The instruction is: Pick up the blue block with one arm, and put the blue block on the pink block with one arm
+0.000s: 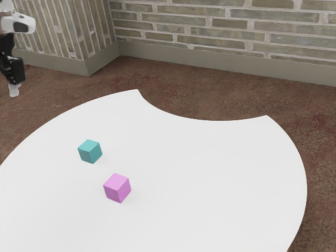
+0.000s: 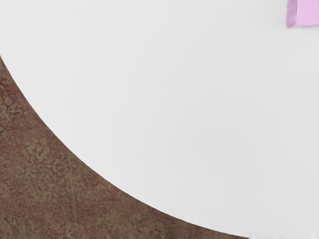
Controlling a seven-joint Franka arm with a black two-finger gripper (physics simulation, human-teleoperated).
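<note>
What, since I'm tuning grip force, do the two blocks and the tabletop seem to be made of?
The blue block and the pink block have flat, even colour and matte faces with crisp edges, no grain or shine. They could be plastic or painted wood; the look leaves it open. The table is smooth, plain white and featureless, likely laminate or painted board.

The Franka arm (image 1: 14, 22) appears at the exterior view's upper left edge as a rounded, glossy white shell with a dark grey oval inset on its side. Below it sits the black gripper (image 1: 13, 90), a boxy matte body with flat faces that ends in a small pale grey tip.
</note>
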